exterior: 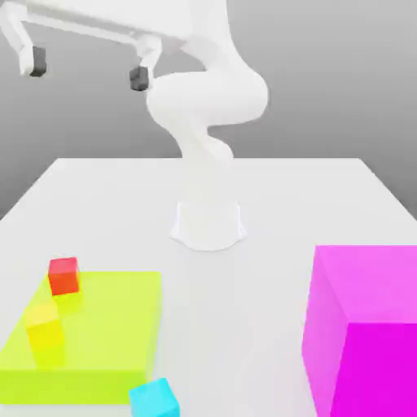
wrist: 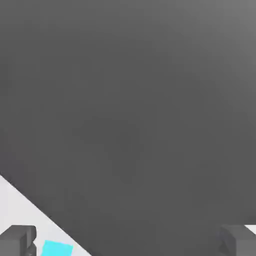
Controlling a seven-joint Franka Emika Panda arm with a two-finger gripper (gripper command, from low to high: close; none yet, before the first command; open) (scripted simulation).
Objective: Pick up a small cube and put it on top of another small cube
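A small red cube [exterior: 63, 275] rests at the far corner of the flat lime-green slab [exterior: 106, 342]. On the same slab, nearer the camera, sits a small yellow cube [exterior: 44, 327]. A small cyan cube [exterior: 154, 398] lies on the white table beside the slab's near corner; it also shows as the cyan cube [wrist: 57, 248] between the fingertips in the hand view. My gripper [exterior: 88, 69] hangs high above the table at the exterior view's upper left, open, with nothing between its dark fingertips [exterior: 139, 78].
A large magenta block [exterior: 366, 326] stands on the exterior view's right. The arm's white base [exterior: 208, 224] sits mid-table. The white table [exterior: 244, 309] spreads between slab and block.
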